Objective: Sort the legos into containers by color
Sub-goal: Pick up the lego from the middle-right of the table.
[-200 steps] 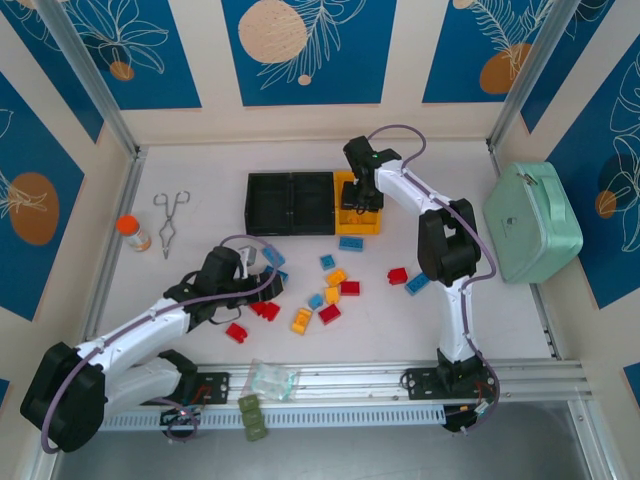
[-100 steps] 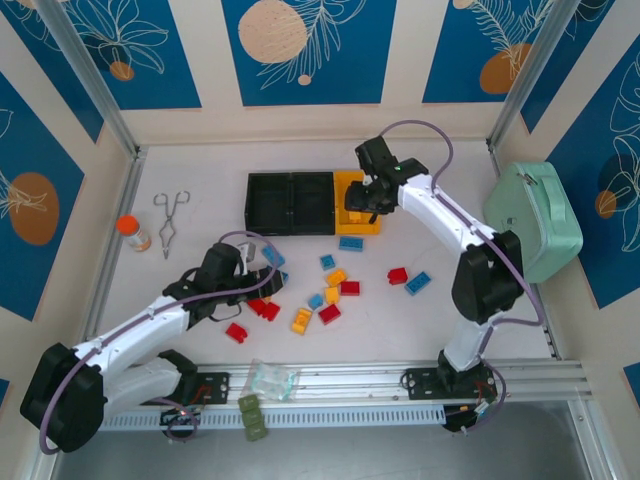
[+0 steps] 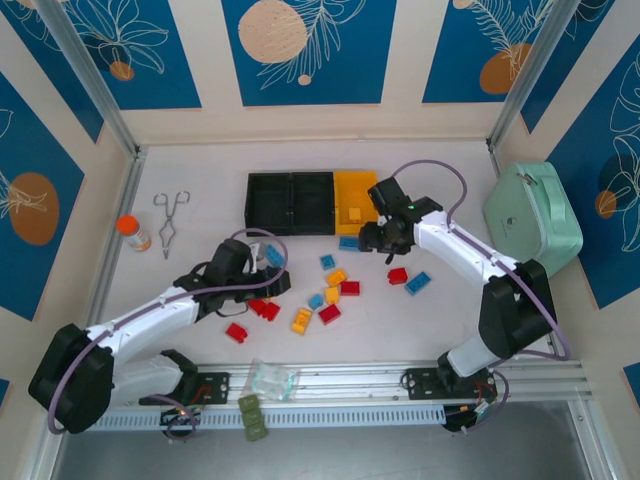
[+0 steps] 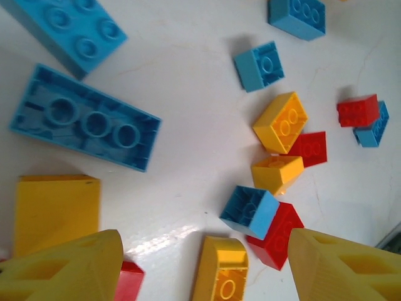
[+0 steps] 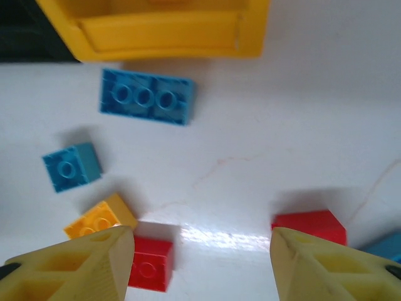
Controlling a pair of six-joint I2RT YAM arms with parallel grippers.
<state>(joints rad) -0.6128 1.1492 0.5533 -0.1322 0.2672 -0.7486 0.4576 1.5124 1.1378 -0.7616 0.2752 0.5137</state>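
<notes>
The containers stand in a row at the back: two black bins (image 3: 290,203) and a yellow bin (image 3: 356,195) with a yellow brick (image 3: 355,212) inside. Red, blue and yellow legos (image 3: 336,277) lie scattered mid-table. My right gripper (image 3: 384,240) hovers open just in front of the yellow bin (image 5: 156,28), with bare table between its fingers (image 5: 69,269); a red lego (image 5: 150,263) and another red lego (image 5: 310,226) lie beside them. My left gripper (image 3: 270,282) is open above the left of the pile, with a yellow lego (image 4: 219,276) lying between its fingers (image 4: 62,269).
A mint-green case (image 3: 532,222) sits at the right edge. Metal tongs (image 3: 170,222) and an orange-capped bottle (image 3: 133,232) lie at the left. A clear bag (image 3: 270,378) rests on the front rail. A long blue brick (image 4: 84,125) lies upside down near the left gripper.
My right gripper has come back from over the yellow bin toward the loose legos and its jaws have widened; a yellow brick now shows in that bin. The left gripper shifted slightly right.
</notes>
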